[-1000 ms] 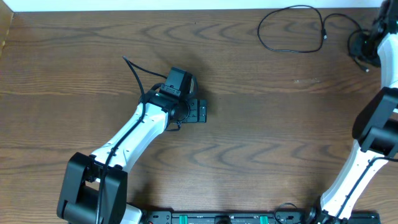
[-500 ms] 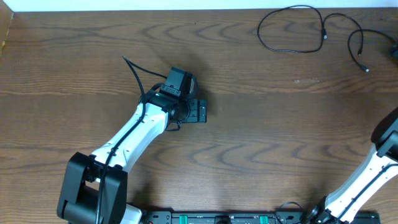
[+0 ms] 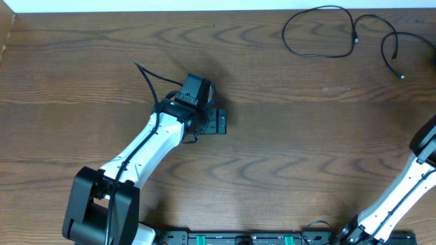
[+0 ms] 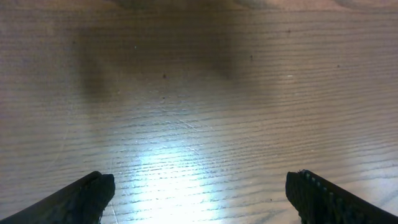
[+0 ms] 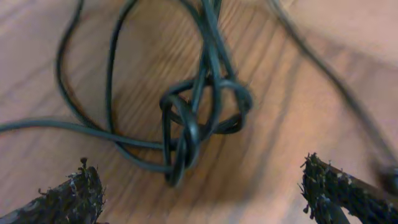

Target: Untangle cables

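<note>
Knotted black cables (image 5: pixel 186 130) lie just ahead of the right claw (image 5: pixel 202 199), its fingers spread wide; the left claw (image 4: pixel 199 202), equally wide, hangs above the bench (image 4: pixel 199 93), well apart from them.

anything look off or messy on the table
Yes. In the right wrist view the black cable is bunched into a tight knot of overlapping loops just ahead of the open right gripper. Nothing else stands out.

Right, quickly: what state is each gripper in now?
Left gripper: open, holding nothing.
Right gripper: open, holding nothing; a knotted black cable lies just ahead of it.
</note>
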